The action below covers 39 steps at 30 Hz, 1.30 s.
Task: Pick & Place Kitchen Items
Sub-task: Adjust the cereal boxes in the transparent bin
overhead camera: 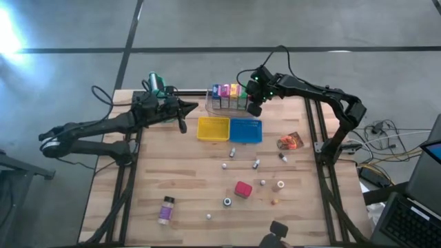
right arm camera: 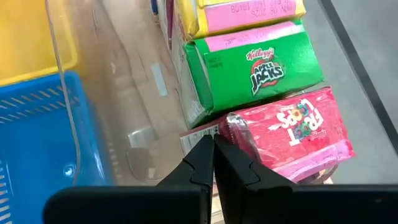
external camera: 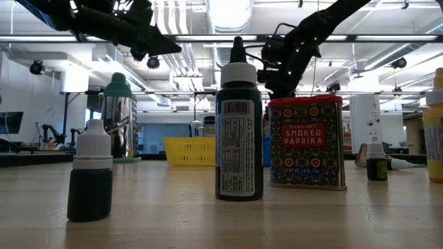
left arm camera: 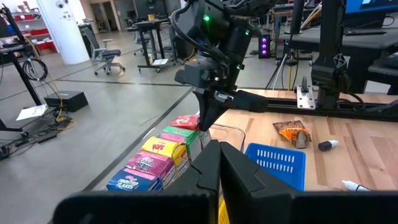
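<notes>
Several colourful cartons (overhead camera: 229,93) stand in a row in a clear bin (overhead camera: 210,103) at the table's far edge. My right gripper (right arm camera: 213,142) is shut. It slants down over the bin's right end, its tips beside the red carton (right arm camera: 292,134) and the green carton (right arm camera: 255,71). My left gripper (left arm camera: 219,149) is shut on nothing. It hangs level above the table left of the bin, pointing toward my right gripper (left arm camera: 207,118). An orange pouch (overhead camera: 290,141) and a red block (overhead camera: 242,189) rest on the table. My right gripper's shut fingertips (right arm camera: 205,155) stand at the red carton's end (right arm camera: 233,127), coming slanting down from above. I cannot tell whether they touch it. The carton lies in the bin with the others.
A yellow tray (overhead camera: 213,128) and a blue tray (overhead camera: 245,130) lie side by side just near of the bin. A tall container with a teal top (overhead camera: 156,84) stands at the far left. Small bottles and pieces lie scattered mid-table, and a spice jar (overhead camera: 166,209) lies near the front left.
</notes>
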Each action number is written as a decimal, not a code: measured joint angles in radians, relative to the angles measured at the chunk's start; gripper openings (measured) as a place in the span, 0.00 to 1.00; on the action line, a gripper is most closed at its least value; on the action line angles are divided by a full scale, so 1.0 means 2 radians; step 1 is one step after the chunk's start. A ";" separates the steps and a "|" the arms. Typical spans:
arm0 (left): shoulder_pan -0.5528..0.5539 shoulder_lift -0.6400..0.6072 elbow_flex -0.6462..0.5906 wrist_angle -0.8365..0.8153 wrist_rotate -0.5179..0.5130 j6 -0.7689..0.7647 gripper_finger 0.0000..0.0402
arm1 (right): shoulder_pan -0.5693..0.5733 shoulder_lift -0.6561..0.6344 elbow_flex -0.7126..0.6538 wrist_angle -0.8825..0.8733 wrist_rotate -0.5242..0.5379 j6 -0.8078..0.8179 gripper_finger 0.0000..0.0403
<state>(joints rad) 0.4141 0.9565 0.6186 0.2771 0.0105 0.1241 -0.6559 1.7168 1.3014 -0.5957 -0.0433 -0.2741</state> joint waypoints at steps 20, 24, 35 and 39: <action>0.000 0.000 0.000 0.002 0.000 -0.002 0.02 | -0.002 0.032 -0.037 0.029 0.000 0.004 0.02; 0.000 0.000 0.000 0.002 0.000 -0.002 0.02 | -0.002 0.034 -0.037 0.031 0.003 0.004 0.02; 0.000 0.000 0.000 0.002 0.000 -0.002 0.02 | 0.001 -0.012 -0.036 0.023 0.004 0.006 0.02; 0.000 0.000 0.000 0.002 0.000 -0.002 0.02 | 0.008 -0.035 -0.036 0.013 -0.007 0.007 0.02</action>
<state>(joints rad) 0.4141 0.9565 0.6186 0.2802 0.0106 0.1192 -0.6408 1.6476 1.2301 -0.5694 -0.0565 -0.2607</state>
